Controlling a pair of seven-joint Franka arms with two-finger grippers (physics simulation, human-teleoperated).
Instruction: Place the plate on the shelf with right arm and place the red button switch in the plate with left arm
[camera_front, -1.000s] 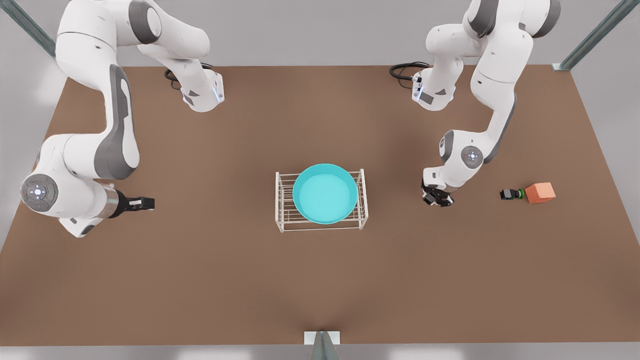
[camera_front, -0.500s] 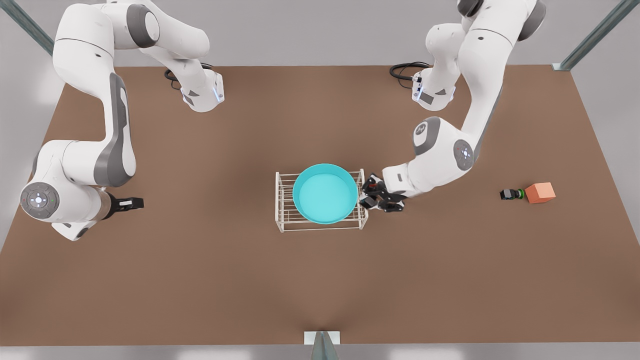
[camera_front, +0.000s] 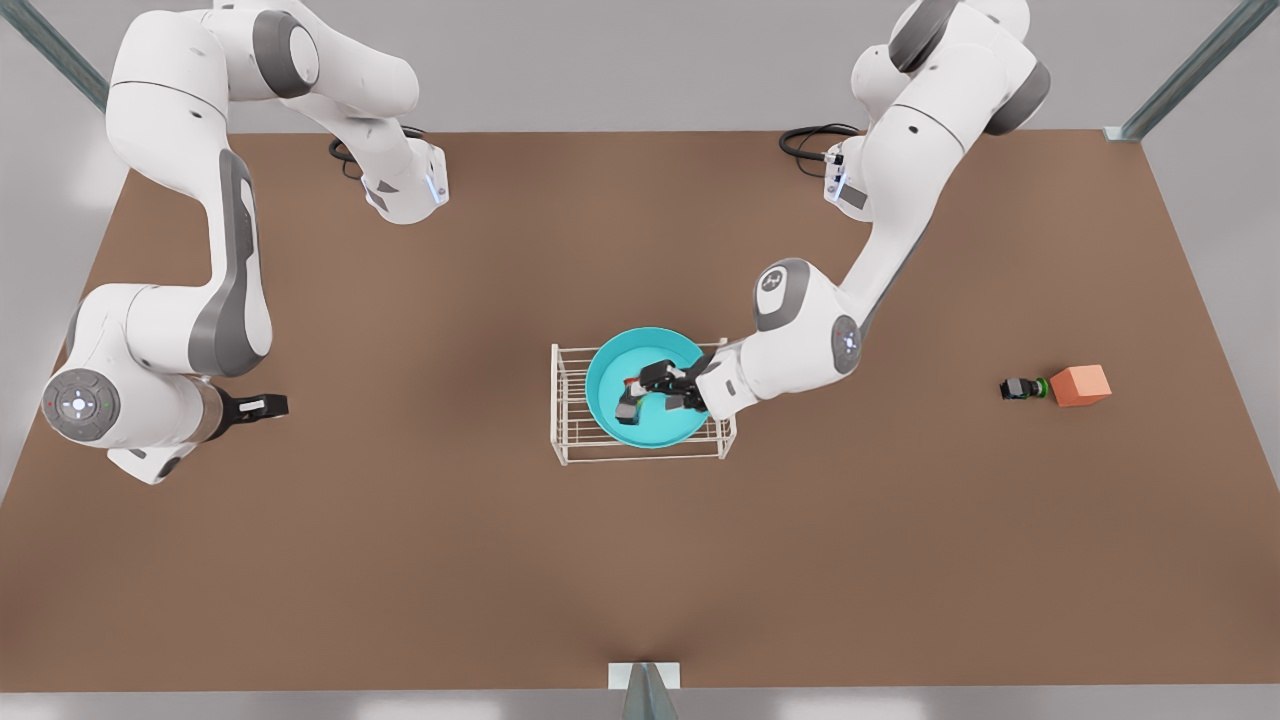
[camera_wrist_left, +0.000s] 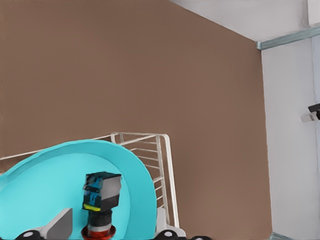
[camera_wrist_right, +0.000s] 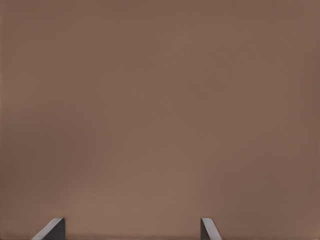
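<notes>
Two white arms are working over one brown table (camera_front: 400, 550). The left arm (camera_front: 880, 200), coming in from the front view's upper right, is reaching toward the middle of the frame and holding its left gripper (camera_front: 655, 393) over the single turquoise plate (camera_front: 610, 385). That plate is sitting on top of the one white wire shelf (camera_front: 565, 405) at the centre of the table. From the left wrist view, the red button switch (camera_wrist_left: 101, 200) is hanging over the plate's floor (camera_wrist_left: 45, 190) with its red cap toward the gripper and its black-and-grey body pointing away; one grey fingertip (camera_wrist_left: 59, 225) is standing clear to its side, so the fingers look spread around it, though I cannot tell whether the switch is still touching them. The right arm (camera_front: 200, 300) is waiting at the front view's far left, its right gripper (camera_front: 262, 405) pointing along the table toward the middle, well apart from the shelf. In the right wrist view its two fingertips (camera_wrist_right: 52, 229) are standing wide apart over bare tabletop with nothing between them. Near the front view's right edge, one green-capped switch (camera_front: 1020, 388) is lying on its side just beside one orange cube (camera_front: 1080, 385), apparently touching it.
</notes>
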